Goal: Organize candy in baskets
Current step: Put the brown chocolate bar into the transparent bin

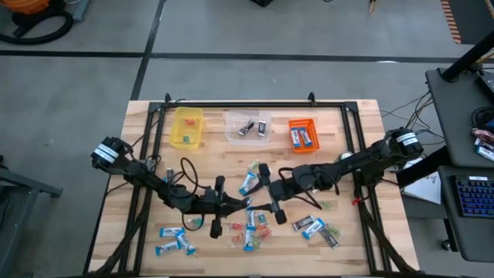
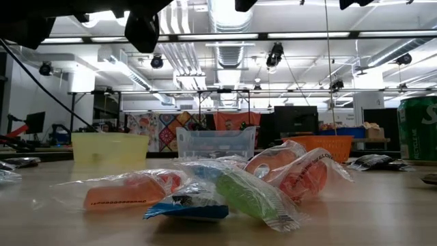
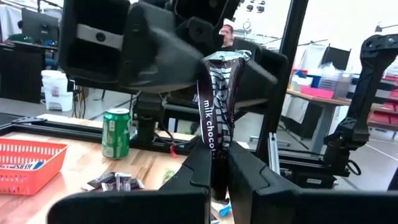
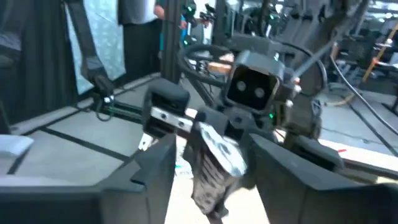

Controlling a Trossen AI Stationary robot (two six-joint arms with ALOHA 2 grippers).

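Near edge, left corner: blue-and-white bars [image 1: 174, 239] lie loose on the worktop [image 1: 363, 123], a few close together.
Near edge, middle: a mixed pile of candy [image 1: 251, 228], red, orange, green and blue-and-white pieces, some touching or overlapping.
Near edge, right of middle: one blue-and-white bar and two dark wrapped pieces [image 1: 318, 228], apart from the pile.
Left arm: enters from the left edge and reaches to mid-worktop.
Left pincer [image 3: 219, 158]: clenched on a dark milk chocolate piece [image 3: 217, 99], gripped at its lower end. The piece stands upright above the fingers and is raised off the worktop.
Right arm: enters from the right edge and reaches to mid-worktop, facing the left arm.
Right pincer [image 4: 211, 155]: partly open and closing. One finger stands on each side of the same chocolate piece, and a gap shows at both sides.
Pincer relation: tip to tip over the middle of the worktop, above the near pile.
Mid-worktop, just beyond the pincers: one blue-and-white bar [image 1: 251, 179].
Green can [image 3: 116, 132]: upright on the worktop toward the right edge, with dark wrapped pieces [image 3: 115, 180] lying near it.
Far edge, left: yellow basket [image 1: 187, 127], holding a few small pieces.
Far edge, middle: clear basket [image 1: 247, 126], holding dark wrapped pieces.
Far edge, right: orange basket [image 1: 303, 134], holding blue-and-white bars.
Basket spacing: in a row, apart from one another.
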